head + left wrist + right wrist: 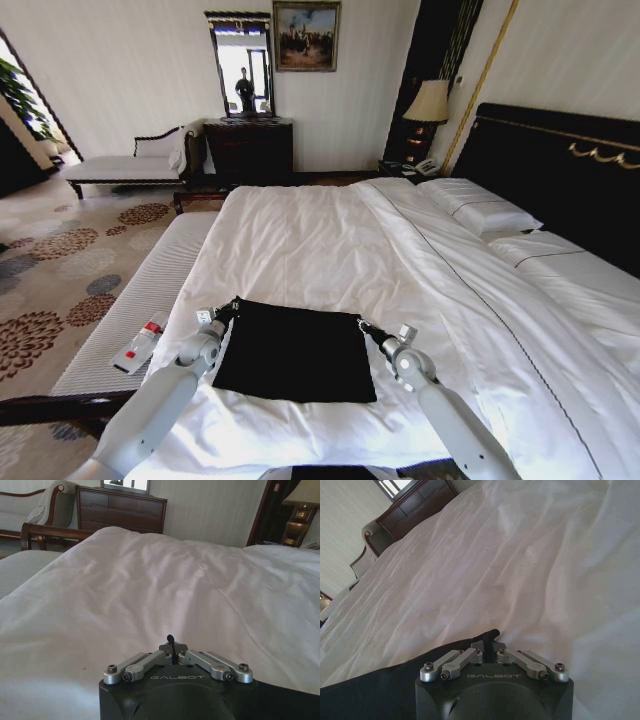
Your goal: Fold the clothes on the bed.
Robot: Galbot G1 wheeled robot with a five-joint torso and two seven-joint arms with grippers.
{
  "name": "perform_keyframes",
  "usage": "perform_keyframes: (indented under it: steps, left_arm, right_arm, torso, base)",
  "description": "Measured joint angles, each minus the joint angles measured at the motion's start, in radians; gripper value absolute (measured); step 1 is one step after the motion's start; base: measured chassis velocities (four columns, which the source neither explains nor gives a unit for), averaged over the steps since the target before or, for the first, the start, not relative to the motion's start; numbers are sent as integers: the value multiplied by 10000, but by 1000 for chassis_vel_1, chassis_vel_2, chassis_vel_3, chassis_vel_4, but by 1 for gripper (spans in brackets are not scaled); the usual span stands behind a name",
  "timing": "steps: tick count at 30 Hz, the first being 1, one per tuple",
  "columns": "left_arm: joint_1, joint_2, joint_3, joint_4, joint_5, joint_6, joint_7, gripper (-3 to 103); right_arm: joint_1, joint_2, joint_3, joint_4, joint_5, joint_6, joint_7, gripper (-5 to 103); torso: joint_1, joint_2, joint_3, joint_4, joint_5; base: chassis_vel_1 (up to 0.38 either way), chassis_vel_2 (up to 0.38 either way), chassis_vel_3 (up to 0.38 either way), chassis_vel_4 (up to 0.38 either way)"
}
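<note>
Standing at the side of the very large white-sheeted bed with its dark headboard (420, 260), you can see the black short-sleeved cotton T-shirt (295, 350) lying as a neat dark rectangle on the white duvet near the foot end, no lettering facing up, with a gripper at each of its two far corners. The left gripper (226, 311) sits at the far left corner and the right gripper (366, 325) at the far right one; in both wrist views the finger linkages are drawn together with a pinch of black cloth between the tips, so I judge both sets of jaws closed on the shirt's corners. The main risk, to my eye, is how little fabric each holds: a nub that small could slip free if the arms pull unevenly or too fast, leaving a skewed fold. The jaws might also catch the duvet beneath and drag it along. From the left wrist, the left gripper (171, 641) shows a mere tuft above rumpled white duvet, a dark wooden dresser (120, 511) beyond. From the right wrist, the right gripper (490, 636) shows black cloth trailing off sideways. The head view alone gives the shirt's whole outline and a small red-and-white object (139, 346) on the pale upholstered bench (150, 290) alongside.
</note>
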Motion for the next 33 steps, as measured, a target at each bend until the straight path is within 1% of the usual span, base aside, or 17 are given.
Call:
perform_keyframes:
  steps: [1, 2, 4, 10, 16, 18, 22, 27, 29, 32, 33]
  left_arm:
    - [-6, 13, 3, -8, -19, 6, -11, 0]
    - [-10, 25, 4, -19, -36, 11, -17, 0]
    - [-11, 38, 3, -35, -70, 16, -27, 0]
    - [73, 34, -85, -117, -80, 18, -34, 0]
    - [401, 43, -346, -488, -80, 3, -45, 0]
    - [512, 121, -477, -813, -157, 2, -126, 0]
    - [559, 246, -603, -1230, -306, 5, -259, 0]
    - [548, 604, -903, -2334, -711, 4, -700, 0]
    - [540, 647, -939, -2473, -753, 1, -756, 0]
    - [510, 968, -1176, -3352, -1061, -5, -1046, 0]
    - [510, 968, -1176, -3352, -1061, -5, -1046, 0]
  right_arm:
    - [10, 26, -10, -5, 0, 0, -1, 9]
    - [16, 46, -16, -6, 1, 0, -3, 4]
    - [15, 71, -21, 0, 0, 2, -3, 1]
    - [-106, -4, 38, 212, 5, 19, 7, 0]
    - [-373, -343, 253, 1075, 205, 30, 186, 0]
    - [-454, -522, 367, 1636, 331, 31, 409, 0]
    - [-505, -679, 459, 2213, 486, 30, 568, 0]
    - [-520, -1035, 636, 3536, 802, -87, 1142, 0]
    - [-519, -1085, 677, 3704, 854, -106, 1211, 0]
    - [-540, -1336, 960, 4504, 1021, -156, 1479, 0]
    - [-540, -1336, 960, 4504, 1021, -156, 1479, 0]
  torso:
    - [0, 0, 0, 0, 0]
    - [0, 0, 0, -1, 0]
    - [0, 0, 0, 0, 0]
    - [0, 0, 0, -1, 1]
    - [0, 0, 0, -1, 0]
    - [0, 0, -1, 0, 0]
    - [0, 0, 0, 0, 0]
    - [0, 0, 0, 0, 0]
    - [-1, 0, 0, 0, 0]
    - [0, 0, 0, -1, 0]
    - [0, 0, 0, -1, 0]
  base:
    - [0, 0, 0, 0]
    - [0, 0, 0, 0]
    - [0, 0, 0, 0]
    - [0, 0, 0, 0]
    - [0, 0, 0, 0]
    - [0, 0, 0, 0]
    - [0, 0, 0, 0]
    - [0, 0, 0, 0]
    - [0, 0, 0, 0]
    - [0, 0, 0, 0]
    - [0, 0, 0, 0]
